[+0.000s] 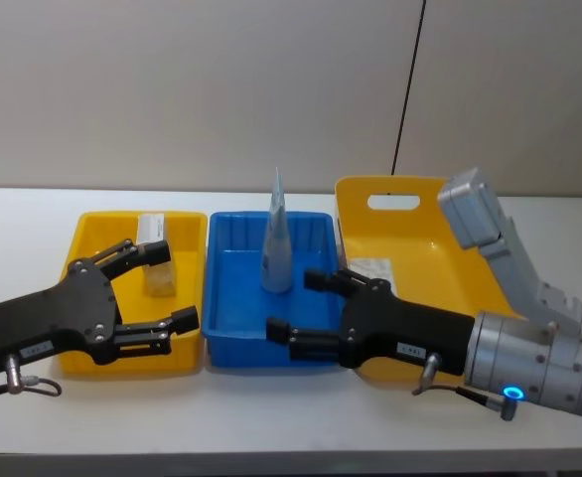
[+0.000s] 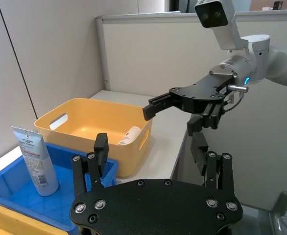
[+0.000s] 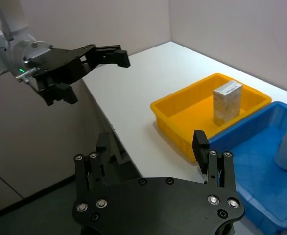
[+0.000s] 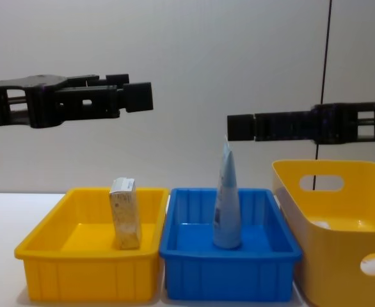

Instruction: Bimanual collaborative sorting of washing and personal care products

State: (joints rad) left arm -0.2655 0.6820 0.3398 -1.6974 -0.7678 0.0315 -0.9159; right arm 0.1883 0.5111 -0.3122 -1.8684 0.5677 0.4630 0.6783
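Both grippers hung wide open and empty above the trays, clear air beneath; the left gripper [image 4: 133, 96] stood over the carton [image 4: 125, 213] upright in the yellow tray [image 4: 85, 275]; the right gripper [image 4: 239, 126] over the tube [image 4: 226, 203] standing in the blue tray [image 4: 229, 272]; another carton [image 1: 372, 268] lay in the yellow basket [image 4: 341, 256], all on a white worktop [image 1: 271, 417] before grey partition walls.

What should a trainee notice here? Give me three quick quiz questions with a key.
1. True or false: the carton stands in the blue tray.
2. What stands upright in the blue tray?
A. a tube
B. a carton
C. a bottle
3. Fill in: both the left gripper and the right gripper hang in the air with fingers ____.

Key: 1 false, it stands in the yellow tray; 2 A; 3 open.
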